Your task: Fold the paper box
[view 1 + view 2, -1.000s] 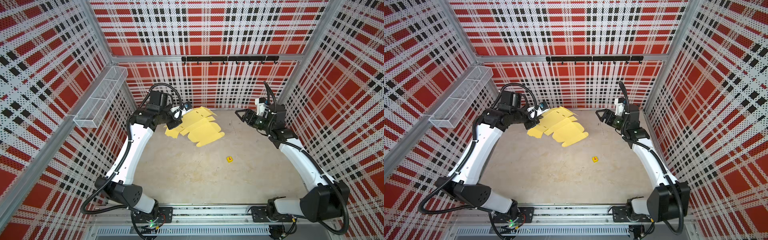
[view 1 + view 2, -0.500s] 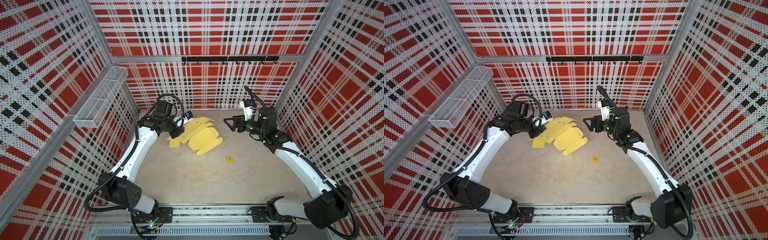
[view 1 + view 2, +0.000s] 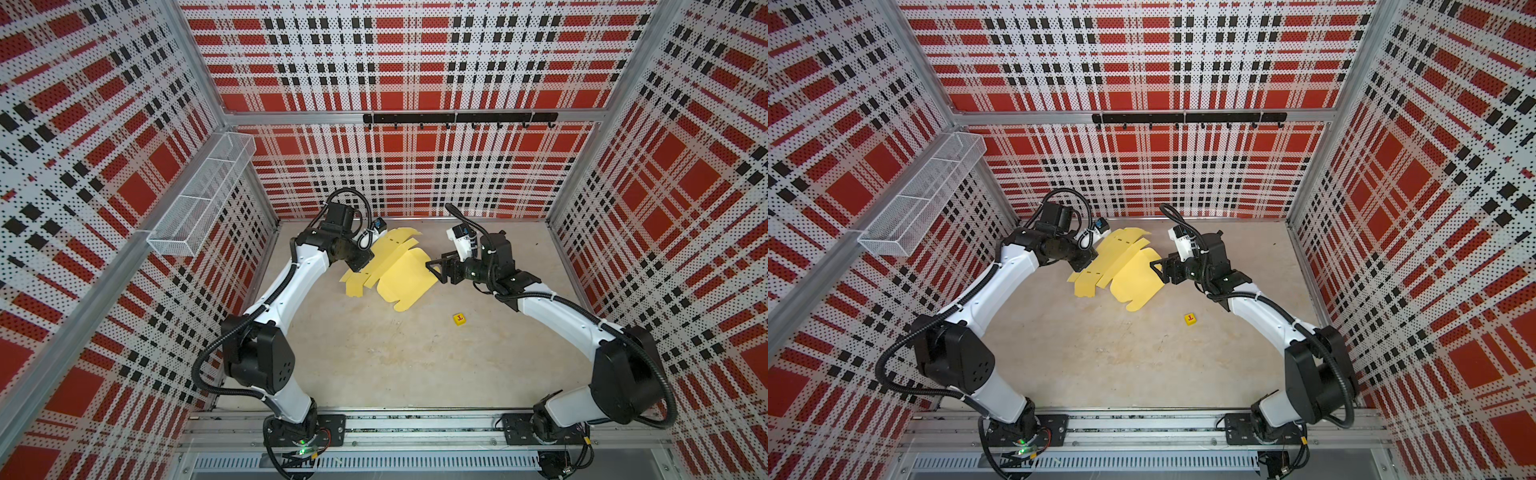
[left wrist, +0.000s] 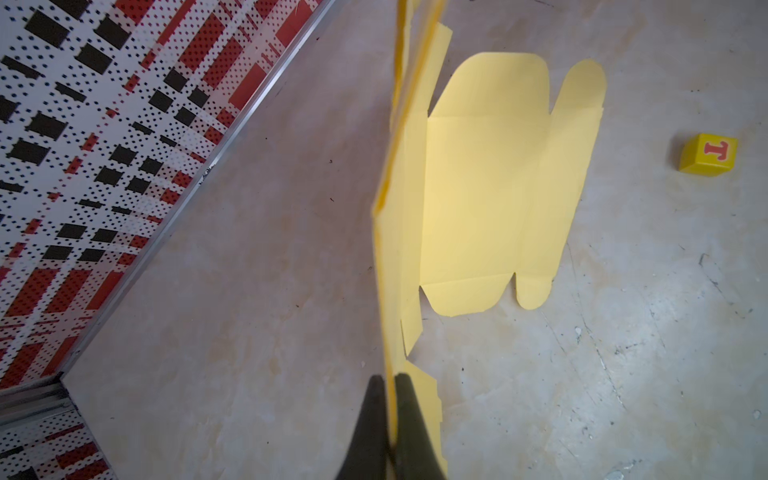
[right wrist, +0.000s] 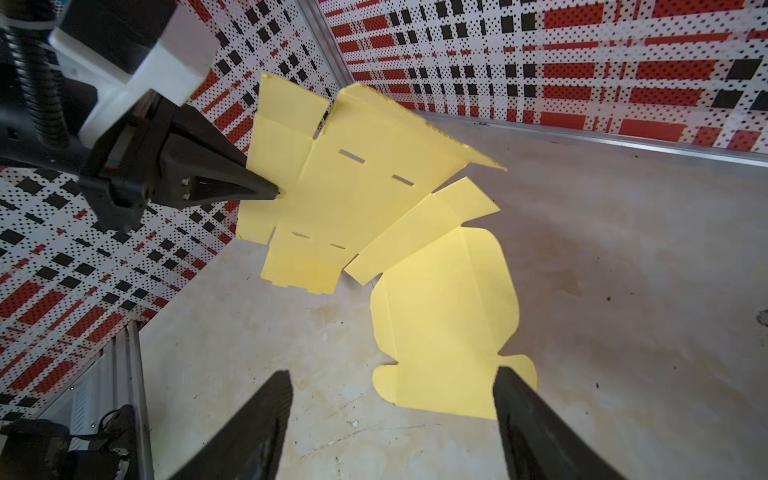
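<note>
One pale yellow, thin die-cut cardboard paper box (image 3: 401, 274), unfolded, at counter (image 3: 374, 365) rear: one side lifted by left tool (image 4: 390, 380) pinched shut on its edge, rest lying flat. Right tool (image 5: 392, 372) spread wide, empty, beside the flat panel. Likely light, floppy, crease-prone; grip panel edges near creases. White wire-mesh wall basket (image 3: 199, 203): nothing visible inside.
</note>
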Controlling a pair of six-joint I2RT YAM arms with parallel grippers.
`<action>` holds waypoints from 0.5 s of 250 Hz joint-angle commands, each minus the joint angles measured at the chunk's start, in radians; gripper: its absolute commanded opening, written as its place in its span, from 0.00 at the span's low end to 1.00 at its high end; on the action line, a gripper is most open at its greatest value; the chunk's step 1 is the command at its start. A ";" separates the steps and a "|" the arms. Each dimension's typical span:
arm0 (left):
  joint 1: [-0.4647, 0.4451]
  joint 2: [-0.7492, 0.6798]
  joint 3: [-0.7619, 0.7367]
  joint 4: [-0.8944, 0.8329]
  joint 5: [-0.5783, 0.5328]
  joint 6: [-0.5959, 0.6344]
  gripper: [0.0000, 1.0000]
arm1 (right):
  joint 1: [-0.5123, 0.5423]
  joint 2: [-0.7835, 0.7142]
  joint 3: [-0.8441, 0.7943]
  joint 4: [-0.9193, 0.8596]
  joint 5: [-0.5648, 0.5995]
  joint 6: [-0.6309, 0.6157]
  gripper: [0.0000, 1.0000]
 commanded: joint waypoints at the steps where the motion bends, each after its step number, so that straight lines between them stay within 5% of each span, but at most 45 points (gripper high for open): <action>1: 0.000 0.045 0.045 0.040 -0.044 -0.066 0.00 | 0.021 0.061 0.055 0.119 -0.005 0.003 0.78; 55: -0.013 0.077 0.060 0.096 -0.072 -0.216 0.00 | 0.109 0.167 0.038 0.326 0.079 0.011 0.77; 125: -0.014 0.086 0.066 0.126 -0.078 -0.364 0.00 | 0.296 0.254 -0.141 0.793 0.412 -0.104 0.85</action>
